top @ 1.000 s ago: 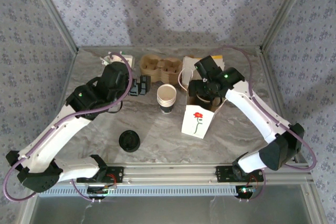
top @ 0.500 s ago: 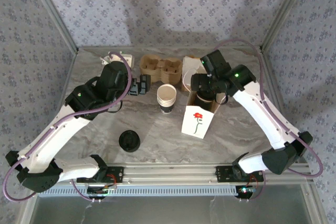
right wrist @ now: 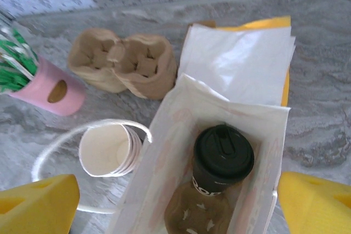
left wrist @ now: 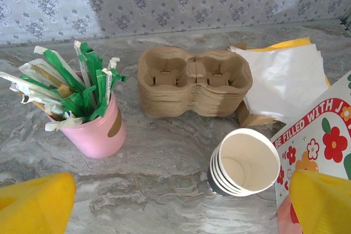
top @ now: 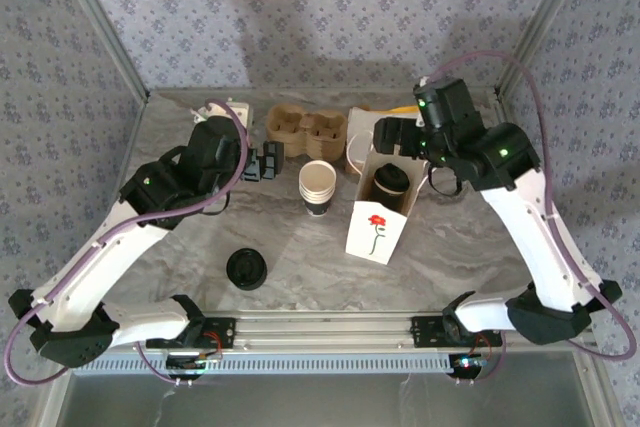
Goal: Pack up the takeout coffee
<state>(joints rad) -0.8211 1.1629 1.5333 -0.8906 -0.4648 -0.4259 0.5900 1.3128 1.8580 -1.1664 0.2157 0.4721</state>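
The takeout coffee [right wrist: 224,154], a dark cup with a round black lid, stands upright inside the open white paper bag [right wrist: 164,157]; from above, the takeout coffee [top: 390,180] shows in the mouth of the bag [top: 377,232] with a red flower on its front. My right gripper [right wrist: 178,206] hangs open above the bag, its yellow fingertips [right wrist: 38,204] wide apart and touching nothing. In the top view the right gripper [top: 400,137] sits just behind the bag. My left gripper [left wrist: 175,206] is open and empty over bare table, left of the cup stack.
A stack of lidless white cups [top: 317,187] stands left of the bag. Behind are a cardboard cup carrier [top: 305,129], white napkins [left wrist: 282,80] and a pink jar of green-wrapped sticks [left wrist: 93,130]. A loose black lid [top: 246,269] lies near the front.
My right gripper has risen out of the bag, leaving the coffee standing inside. The left arm has not moved.
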